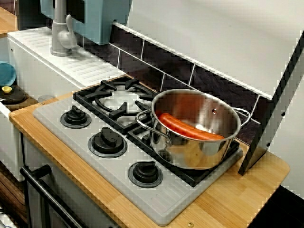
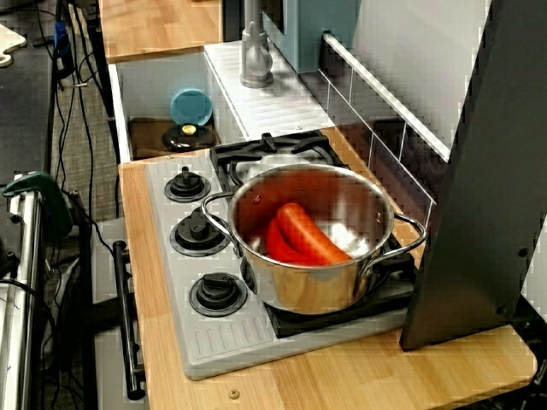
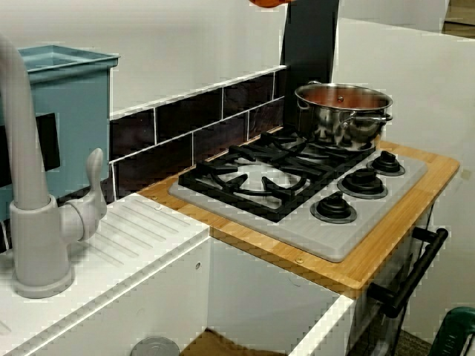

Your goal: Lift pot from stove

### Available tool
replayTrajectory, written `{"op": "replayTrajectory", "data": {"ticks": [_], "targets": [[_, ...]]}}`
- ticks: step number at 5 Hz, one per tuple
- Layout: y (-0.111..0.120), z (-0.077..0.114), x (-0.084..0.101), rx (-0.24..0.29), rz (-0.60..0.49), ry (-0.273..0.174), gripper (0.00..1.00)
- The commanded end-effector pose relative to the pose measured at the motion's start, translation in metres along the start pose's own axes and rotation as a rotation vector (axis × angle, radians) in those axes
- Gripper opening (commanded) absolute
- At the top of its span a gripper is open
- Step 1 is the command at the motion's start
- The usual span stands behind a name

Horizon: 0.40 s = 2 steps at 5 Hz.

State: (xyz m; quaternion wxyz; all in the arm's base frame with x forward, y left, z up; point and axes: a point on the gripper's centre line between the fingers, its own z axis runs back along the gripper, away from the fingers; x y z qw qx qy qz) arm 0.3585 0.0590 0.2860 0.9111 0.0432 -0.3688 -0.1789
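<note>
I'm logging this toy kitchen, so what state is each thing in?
Steel pot: upright on a burner grate of the stove, lid off.
Sausage: lying inside the steel pot.
Faucet: upright, no water running.
Orange thing: up off the stove at the picture's top edge, mostly cut off.
Gripper: not in view.

no readable text, labels, brands, numbers or signs anywhere

The big pot is shiny metal, like a mirror. The stove top is dull grey with little ribs. Its grates and knobs are black. The bench is smooth light wood. The wall tiles are dark and glossy.
</note>
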Motion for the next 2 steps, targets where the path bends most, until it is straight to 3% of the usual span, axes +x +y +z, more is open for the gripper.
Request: {"op": "replayTrajectory", "data": {"ticks": [1, 2], "targets": [[0.0069, 0.0318, 0.0165, 0.051, -0.014, -0.078, 0.0], [0.0079, 0.0328, 0.0171, 0.049, -0.008, -0.076, 0.0]]}}
